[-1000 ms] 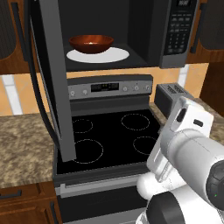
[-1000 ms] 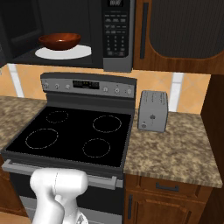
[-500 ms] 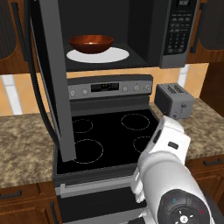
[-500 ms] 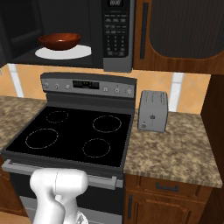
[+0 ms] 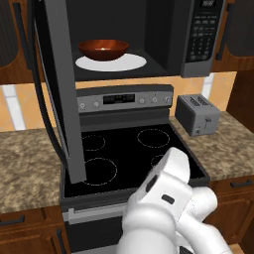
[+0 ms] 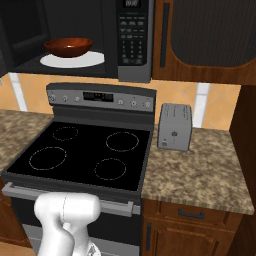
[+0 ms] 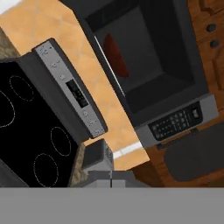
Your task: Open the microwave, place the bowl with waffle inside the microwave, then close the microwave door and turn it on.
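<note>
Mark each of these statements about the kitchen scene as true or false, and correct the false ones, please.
1. The bowl sits on the white turntable inside the microwave. True.
2. The microwave door is closed. False: it hangs open at the left, over the stove.
3. The toaster stands on the counter to the right of the stove. True.
4. The gripper is holding the bowl. False: the bowl rests in the microwave, apart from the arm.
5. The keypad is on the microwave's left side. False: it is on the right.
</note>
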You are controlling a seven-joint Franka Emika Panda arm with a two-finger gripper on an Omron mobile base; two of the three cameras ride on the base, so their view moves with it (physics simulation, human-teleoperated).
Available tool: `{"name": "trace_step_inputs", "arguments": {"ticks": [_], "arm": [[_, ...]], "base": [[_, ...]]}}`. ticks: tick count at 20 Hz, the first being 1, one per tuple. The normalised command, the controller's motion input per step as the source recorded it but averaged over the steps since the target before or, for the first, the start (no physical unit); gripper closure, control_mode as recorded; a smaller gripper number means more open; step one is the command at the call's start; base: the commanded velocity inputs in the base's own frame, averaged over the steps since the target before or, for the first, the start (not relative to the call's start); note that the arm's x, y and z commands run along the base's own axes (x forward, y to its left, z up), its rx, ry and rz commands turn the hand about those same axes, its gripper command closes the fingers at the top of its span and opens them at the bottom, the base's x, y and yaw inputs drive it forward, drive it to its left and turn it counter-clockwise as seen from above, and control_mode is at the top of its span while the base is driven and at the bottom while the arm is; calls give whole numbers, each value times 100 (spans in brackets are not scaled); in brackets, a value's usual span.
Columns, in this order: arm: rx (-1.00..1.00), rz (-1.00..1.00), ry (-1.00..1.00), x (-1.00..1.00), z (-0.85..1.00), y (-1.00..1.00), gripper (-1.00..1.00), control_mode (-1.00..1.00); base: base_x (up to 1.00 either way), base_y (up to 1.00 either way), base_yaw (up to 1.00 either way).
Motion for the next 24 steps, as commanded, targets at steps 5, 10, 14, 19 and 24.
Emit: {"name": "trace_step_inputs", "arguments": {"ticks": [5,10,14,19,24], "arm": [[0,-14,-26,-30,12,35,100,-100],[-1,-9,-29,-26,33,50,100,-100],[-2,-5,-29,-2,20,58,100,-100],[-6,-7,-13,9,-12,74,100,-100],[-12,-9,-2,20,-50,85,100,-100]], "base": [[0,0,0],[0,0,0],[0,0,0],[0,0,0],[0,0,0]]}}
